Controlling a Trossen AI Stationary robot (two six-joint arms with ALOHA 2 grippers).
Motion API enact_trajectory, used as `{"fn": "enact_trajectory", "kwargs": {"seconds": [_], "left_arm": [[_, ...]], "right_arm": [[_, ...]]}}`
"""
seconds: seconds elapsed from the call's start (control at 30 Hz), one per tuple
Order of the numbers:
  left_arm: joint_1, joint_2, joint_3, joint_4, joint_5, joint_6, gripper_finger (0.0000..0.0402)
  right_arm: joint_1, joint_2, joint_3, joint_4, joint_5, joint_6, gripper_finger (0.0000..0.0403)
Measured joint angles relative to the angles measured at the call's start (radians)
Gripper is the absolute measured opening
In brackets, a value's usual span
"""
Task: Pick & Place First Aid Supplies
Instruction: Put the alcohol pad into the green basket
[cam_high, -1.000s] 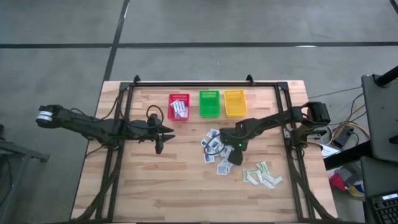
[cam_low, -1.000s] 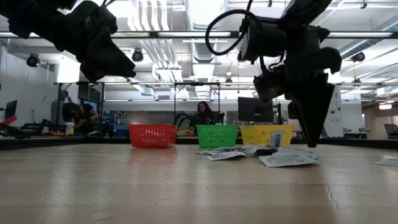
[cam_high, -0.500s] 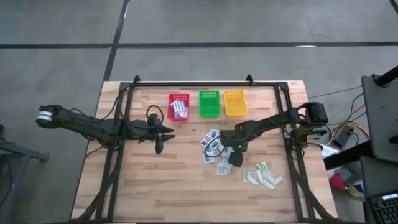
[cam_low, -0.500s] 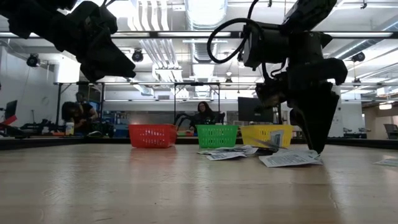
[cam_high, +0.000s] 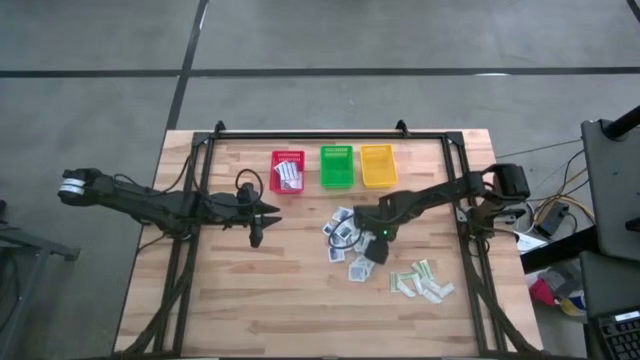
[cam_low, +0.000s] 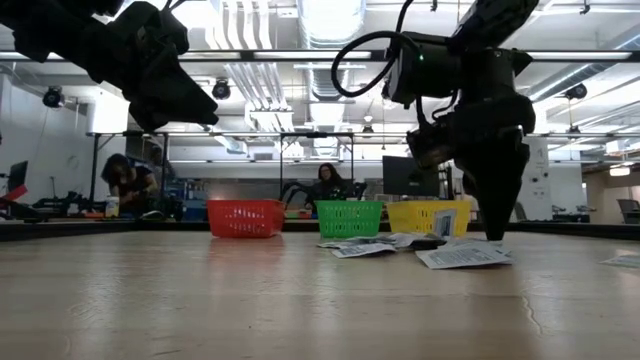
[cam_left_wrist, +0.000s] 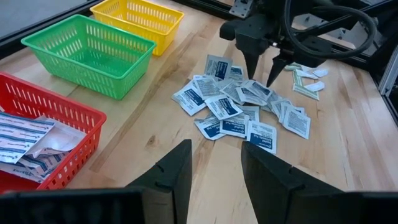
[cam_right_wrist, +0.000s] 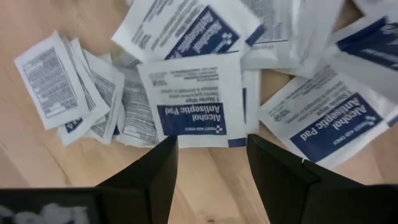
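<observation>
Alcohol antiseptic pad (cam_right_wrist: 190, 102): thin, light, slippery — best pinched at its edge.
Right gripper (cam_right_wrist: 208, 163): fingers spread, poised above it.
Left gripper (cam_left_wrist: 214, 168): fingers apart, waiting at 9 o'clock.

Bare wooden counter (cam_high: 250, 300) left and near; far row of red, green, yellow plastic baskets (cam_high: 337, 166), scattered white-blue packets (cam_high: 345, 240) right.

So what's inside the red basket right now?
The red basket holds a few flat white packets with blue stripes, lying overlapped. Whatever lies under them, and the basket's floor beneath, is covered. The green basket beside it looks empty.
</observation>
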Motion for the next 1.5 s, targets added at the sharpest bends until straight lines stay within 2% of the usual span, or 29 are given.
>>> {"fn": "enact_trajectory", "kwargs": {"seconds": [0.4, 0.93, 1.2, 1.5], "left_arm": [[0.0, 0.0, 0.0, 0.0, 0.0, 0.01, 0.0133], [0.0, 0.0, 0.0, 0.0, 0.0, 0.011, 0.0133], [0.0, 0.0, 0.0, 0.0, 0.0, 0.011, 0.0133], [0.0, 0.0, 0.0, 0.002, -0.008, 0.005, 0.0133]], "right_arm": [[-0.001, -0.006, -0.011, 0.045, 0.053, 0.022, 0.0189], [-0.001, -0.002, -0.069, 0.098, 0.045, 0.022, 0.0189], [-0.001, -0.001, -0.051, 0.087, 0.018, -0.02, 0.0189], [-0.001, 0.001, -0.05, 0.083, 0.014, -0.028, 0.0155]]}}
